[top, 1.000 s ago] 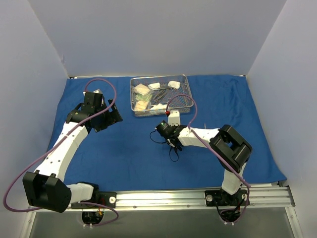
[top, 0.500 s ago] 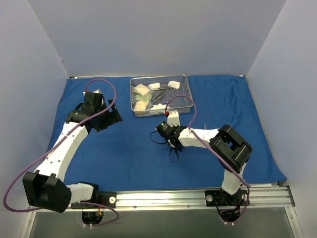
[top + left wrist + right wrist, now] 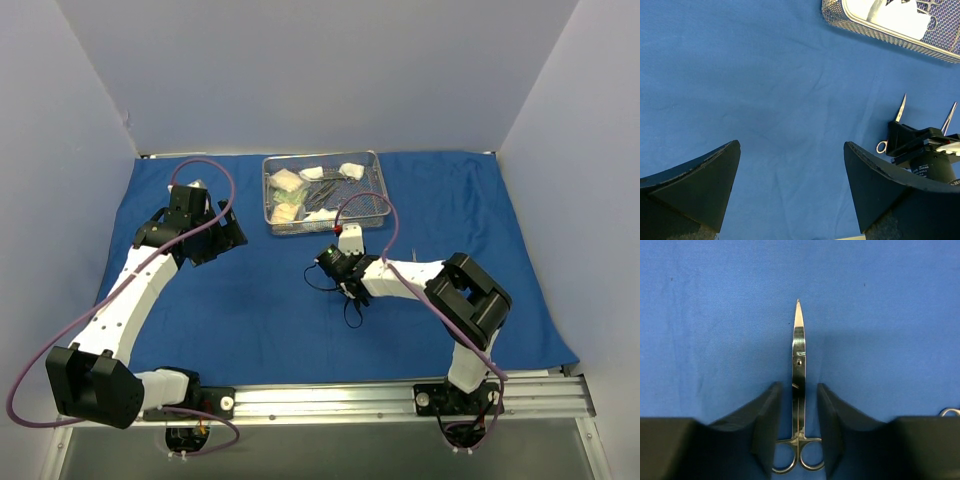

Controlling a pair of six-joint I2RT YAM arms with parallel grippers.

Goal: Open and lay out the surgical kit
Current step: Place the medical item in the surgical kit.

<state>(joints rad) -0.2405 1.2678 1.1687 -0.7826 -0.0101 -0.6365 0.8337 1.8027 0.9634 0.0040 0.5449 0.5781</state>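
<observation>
Steel scissors [image 3: 798, 365] lie flat on the cloth [image 3: 250, 300], just in front of the tray [image 3: 267, 195]. Right gripper [image 3: 799, 386] has just parted its jaws slightly. A narrow gap shows on each side of the blades, so nothing is held. Left gripper [image 3: 790, 165] hangs wide open and empty. Judgement: the scissors are laid out, and the next item can be fetched.

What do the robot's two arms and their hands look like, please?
Both arms have white links with black joint housings: the left arm and the right arm. A purple cable loops along each. The left hand and right hand have dark, wedge-shaped fingers.
</observation>
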